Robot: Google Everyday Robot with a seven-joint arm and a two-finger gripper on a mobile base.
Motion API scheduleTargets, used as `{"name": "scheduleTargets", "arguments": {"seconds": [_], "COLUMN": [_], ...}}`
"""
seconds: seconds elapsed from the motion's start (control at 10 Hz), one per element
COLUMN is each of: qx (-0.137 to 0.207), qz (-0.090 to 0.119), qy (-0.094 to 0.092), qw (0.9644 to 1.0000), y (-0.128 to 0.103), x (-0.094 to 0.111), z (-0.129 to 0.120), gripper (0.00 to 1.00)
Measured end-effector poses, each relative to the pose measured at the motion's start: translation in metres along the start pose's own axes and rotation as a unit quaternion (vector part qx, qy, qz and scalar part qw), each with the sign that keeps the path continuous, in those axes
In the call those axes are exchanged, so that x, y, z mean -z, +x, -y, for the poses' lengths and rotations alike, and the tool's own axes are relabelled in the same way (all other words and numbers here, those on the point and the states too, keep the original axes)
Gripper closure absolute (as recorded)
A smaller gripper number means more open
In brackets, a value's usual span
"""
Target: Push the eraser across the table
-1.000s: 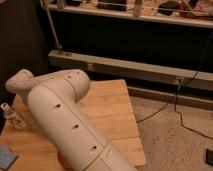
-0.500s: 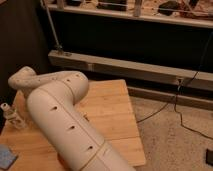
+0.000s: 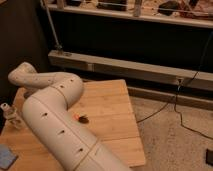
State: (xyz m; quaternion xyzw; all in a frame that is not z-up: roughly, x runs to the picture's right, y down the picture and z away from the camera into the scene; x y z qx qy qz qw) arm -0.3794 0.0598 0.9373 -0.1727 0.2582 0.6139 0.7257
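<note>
The light wooden table (image 3: 107,102) fills the lower left of the camera view. My white arm (image 3: 55,117) rises from the bottom edge, bends at an elbow (image 3: 22,77) over the table's left part and covers much of the top. The gripper is hidden behind the arm and is out of view. The eraser does not show; it is hidden or out of view. A small orange thing with a dark end (image 3: 80,118), perhaps the carrot, lies on the table at the arm's right edge.
A small pale bottle (image 3: 10,115) stands near the table's left edge. A flat blue pad (image 3: 6,156) lies at the front left corner. Beyond the table are speckled floor with a black cable (image 3: 175,107) and a low ledge (image 3: 130,70) under a dark wall.
The arm's elbow has shifted slightly over the table's left part. The small orange thing now shows at the arm's right edge.
</note>
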Motion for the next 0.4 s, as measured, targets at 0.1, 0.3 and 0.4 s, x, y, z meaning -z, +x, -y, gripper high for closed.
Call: {"name": "scheduleTargets", "arguments": {"seconds": [0.1, 0.3, 0.4], "qx": [-0.001, -0.018, -0.034], "qz": [0.008, 0.009, 0.007], "qy": [0.014, 0.009, -0.005], "qw": [0.9999, 0.9998, 0.9994], "y": [-0.011, -0.018, -0.022], "x": [-0.001, 0.0, 0.005], "z": [0.004, 0.004, 0.004], "gripper": [0.62, 0.62, 0.62]}}
